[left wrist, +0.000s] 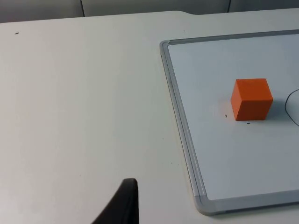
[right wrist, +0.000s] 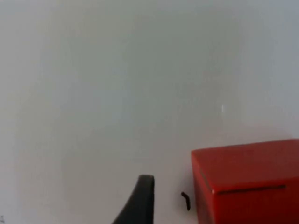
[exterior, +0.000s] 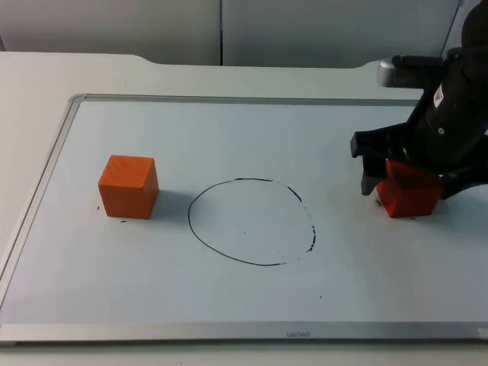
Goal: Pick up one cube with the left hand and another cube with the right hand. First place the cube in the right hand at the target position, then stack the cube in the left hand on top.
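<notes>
White board surface (exterior: 229,305) with a thin metal frame lies flat on the table (exterior: 46,76), its near edge running along the table's front and its far edge just short of the grey partition wall (exterior: 114,23); a hand-drawn black circle (exterior: 252,223) marks the middle of the board, with bare board on every side of it. Left of the circle, well apart from it and not far from the board's left frame, an orange cube (exterior: 128,186) sits square on the board; the left wrist view finds the same cube (left wrist: 251,99) inside the frame corner, with a wide stretch of plain table beside the board, over which the left tool (left wrist: 122,205) waits, and whether it is released or clenched I cannot tell. Right of the circle, the right tool (exterior: 404,183) is down at the red cube (exterior: 409,194), a dark finger (exterior: 370,171) standing on the cube's circle side with a small gap, the fingers spread apart and not pinching it; the right wrist view has the red cube (right wrist: 245,182) just beside a fingertip (right wrist: 140,200), apart from it.
</notes>
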You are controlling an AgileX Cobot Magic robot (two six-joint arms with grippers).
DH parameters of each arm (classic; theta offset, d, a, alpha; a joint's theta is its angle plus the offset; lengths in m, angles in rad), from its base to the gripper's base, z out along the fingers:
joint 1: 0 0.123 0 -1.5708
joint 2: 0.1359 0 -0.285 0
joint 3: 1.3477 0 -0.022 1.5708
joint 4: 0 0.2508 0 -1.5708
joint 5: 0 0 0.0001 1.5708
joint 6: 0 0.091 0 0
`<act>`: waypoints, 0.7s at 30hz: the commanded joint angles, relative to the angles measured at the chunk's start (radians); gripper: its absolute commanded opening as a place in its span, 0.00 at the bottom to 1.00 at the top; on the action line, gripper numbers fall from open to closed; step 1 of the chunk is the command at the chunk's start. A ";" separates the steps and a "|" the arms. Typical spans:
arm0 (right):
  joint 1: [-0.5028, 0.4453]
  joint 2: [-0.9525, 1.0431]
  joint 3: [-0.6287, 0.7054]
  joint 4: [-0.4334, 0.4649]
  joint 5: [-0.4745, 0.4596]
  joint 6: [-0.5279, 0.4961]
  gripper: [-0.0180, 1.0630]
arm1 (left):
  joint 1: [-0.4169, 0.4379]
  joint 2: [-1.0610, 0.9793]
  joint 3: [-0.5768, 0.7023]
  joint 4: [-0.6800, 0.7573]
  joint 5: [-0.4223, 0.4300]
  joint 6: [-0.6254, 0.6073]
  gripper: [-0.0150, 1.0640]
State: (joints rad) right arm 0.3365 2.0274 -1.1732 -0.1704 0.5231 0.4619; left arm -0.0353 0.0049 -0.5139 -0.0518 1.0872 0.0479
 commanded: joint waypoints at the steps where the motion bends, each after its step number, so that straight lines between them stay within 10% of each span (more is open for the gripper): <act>1: 0.002 0.006 -0.007 -0.008 -0.009 0.010 0.72 | 0.002 -0.005 0.001 -0.001 -0.010 -0.004 0.99; 14: 0.002 -0.006 -0.007 -0.012 0.004 -0.013 0.02 | 0.002 -0.005 0.001 -0.001 -0.010 -0.004 0.99; 21: 0.002 -0.170 -0.007 -0.012 0.089 -0.095 0.01 | 0.002 -0.005 0.001 -0.001 -0.010 -0.004 0.99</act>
State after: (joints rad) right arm 0.3365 1.9218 -1.1732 -0.1727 0.5851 0.3969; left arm -0.0353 0.0049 -0.5139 -0.0518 1.0872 0.0479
